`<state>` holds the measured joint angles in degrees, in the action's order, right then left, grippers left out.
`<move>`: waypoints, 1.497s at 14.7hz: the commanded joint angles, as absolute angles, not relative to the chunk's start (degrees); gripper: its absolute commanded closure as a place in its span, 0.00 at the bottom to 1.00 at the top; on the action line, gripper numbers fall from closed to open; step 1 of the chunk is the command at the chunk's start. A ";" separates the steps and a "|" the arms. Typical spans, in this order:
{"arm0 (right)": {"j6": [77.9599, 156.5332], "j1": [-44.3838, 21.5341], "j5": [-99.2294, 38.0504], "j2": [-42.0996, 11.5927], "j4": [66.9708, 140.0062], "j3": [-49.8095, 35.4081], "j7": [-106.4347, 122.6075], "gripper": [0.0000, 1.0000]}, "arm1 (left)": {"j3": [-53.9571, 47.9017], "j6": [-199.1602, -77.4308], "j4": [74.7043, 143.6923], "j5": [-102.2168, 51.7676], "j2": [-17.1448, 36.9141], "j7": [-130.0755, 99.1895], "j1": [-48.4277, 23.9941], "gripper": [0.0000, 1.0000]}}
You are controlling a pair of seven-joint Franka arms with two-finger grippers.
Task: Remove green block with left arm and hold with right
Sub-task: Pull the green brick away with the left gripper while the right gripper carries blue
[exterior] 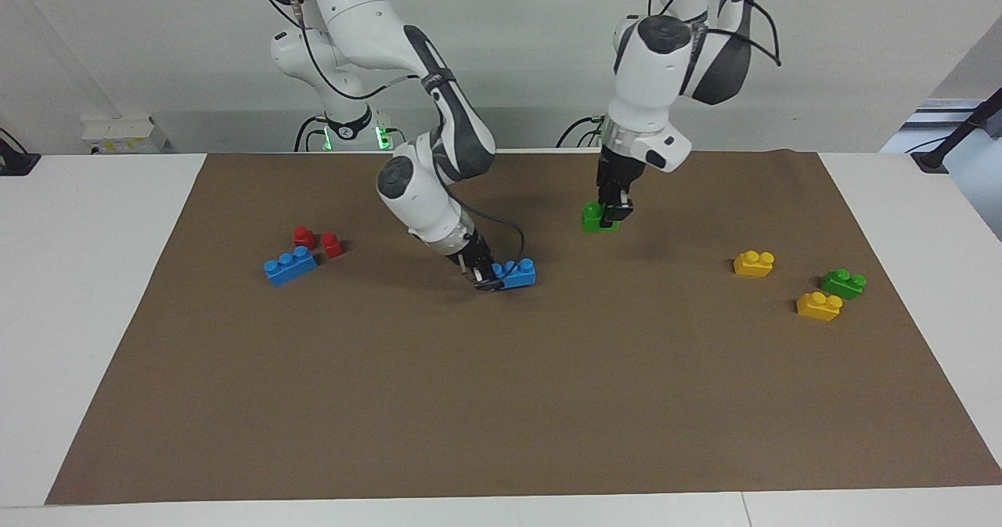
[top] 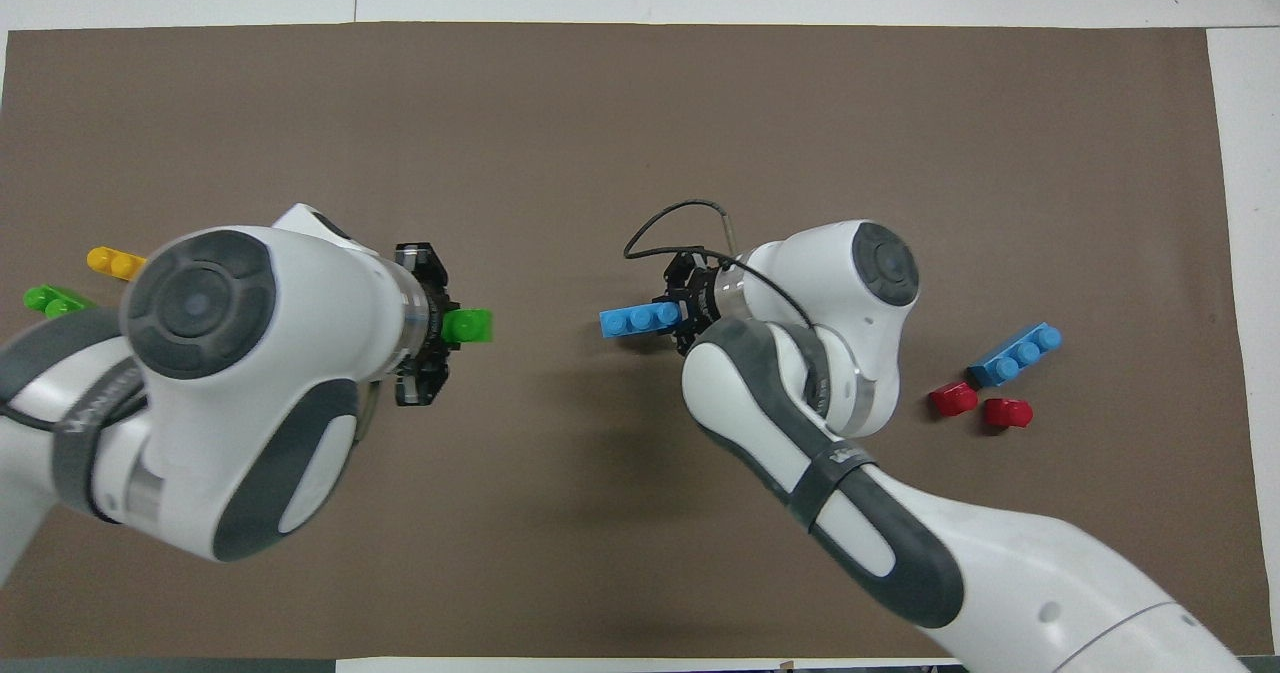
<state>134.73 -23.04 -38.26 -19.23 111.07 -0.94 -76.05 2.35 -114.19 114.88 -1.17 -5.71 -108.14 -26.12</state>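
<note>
My left gripper (exterior: 616,215) is shut on a small bright green block (exterior: 595,218), well above the brown mat (exterior: 501,402). In the overhead view the green block (top: 470,326) sticks out of the left gripper (top: 447,328). My right gripper (exterior: 487,278) is shut on one end of a blue brick (exterior: 518,272) that is just above the mat, apart from the green block. The overhead view shows the same right gripper (top: 682,315) and blue brick (top: 640,320).
A second green block (exterior: 843,283) and two yellow bricks (exterior: 754,263) (exterior: 819,305) lie toward the left arm's end. Another blue brick (exterior: 290,265) and two red pieces (exterior: 304,236) (exterior: 332,244) lie toward the right arm's end.
</note>
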 commanded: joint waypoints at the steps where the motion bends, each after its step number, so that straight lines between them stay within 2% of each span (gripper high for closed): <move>1: 124.04 -12.78 -33.95 -15.21 108.81 -1.41 -67.09 1.00 | 2.29 -110.74 113.64 -3.08 -5.89 -93.30 -18.22 1.00; 5: 116.82 1.38 -33.31 -14.59 109.42 -1.32 -54.43 1.00 | 2.37 -112.67 113.73 -5.62 -4.58 -77.11 -8.28 1.00; 8: 114.61 8.34 -32.61 -15.29 109.51 -1.14 -52.91 1.00 | 2.37 -118.46 113.55 -5.45 0.86 -71.47 -4.93 1.00; 12: 115.22 11.16 -32.61 -17.84 110.56 -1.14 -48.26 1.00 | 2.37 -125.67 110.49 -5.36 10.08 -64.08 -0.45 1.00; 17: 118.38 10.90 -32.61 -17.76 114.34 -1.23 -47.73 1.00 | 2.37 -126.82 102.93 -4.92 22.48 -58.02 0.97 1.00; 22: 122.43 9.85 -32.61 -17.23 117.86 -1.14 -47.46 1.00 | 2.11 -131.81 103.88 -5.71 25.40 -56.86 1.94 1.00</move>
<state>120.29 10.02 -33.40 -18.79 115.21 -0.93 -48.90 2.70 -128.38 103.75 -4.32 23.56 -58.61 1.16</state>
